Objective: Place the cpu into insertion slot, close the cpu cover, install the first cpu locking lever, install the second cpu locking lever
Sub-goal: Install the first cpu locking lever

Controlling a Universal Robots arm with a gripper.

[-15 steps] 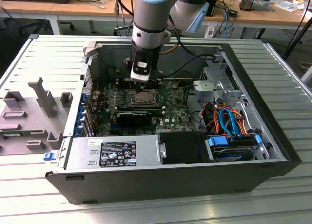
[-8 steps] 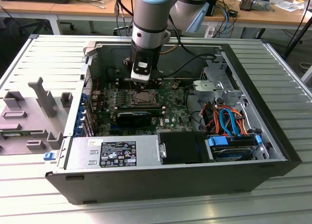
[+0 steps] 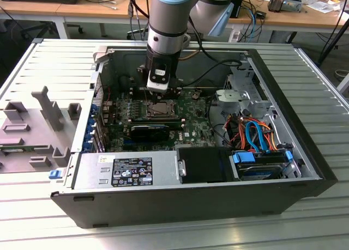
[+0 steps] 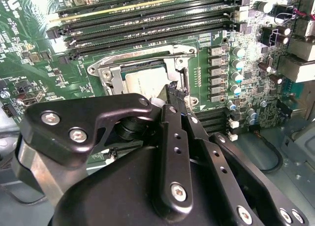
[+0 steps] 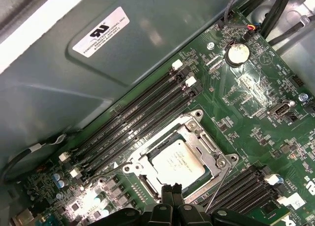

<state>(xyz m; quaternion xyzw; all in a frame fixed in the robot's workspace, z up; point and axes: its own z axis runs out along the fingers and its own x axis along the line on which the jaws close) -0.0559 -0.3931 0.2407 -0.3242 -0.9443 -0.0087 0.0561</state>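
white sticker (image 5: 101, 31): on the case wall (image 5: 147, 58), a bold letter mark and small print
black label (image 3: 132, 171): on the power supply (image 3: 91, 171), unreadable
cpu (image 5: 178, 160): faint markings, illegible

In the second wrist view the gripper (image 4: 173, 94) hides one side of the cpu (image 4: 145, 80) and of the cpu cover (image 4: 142, 52)

Your arm (image 3: 168, 21) hangs vertical, wrist pointing straight down. In the first wrist view your gripper (image 5: 172, 190) has its tips meeting; in the second wrist view, note the black fingers (image 4: 175, 102) pressed together.
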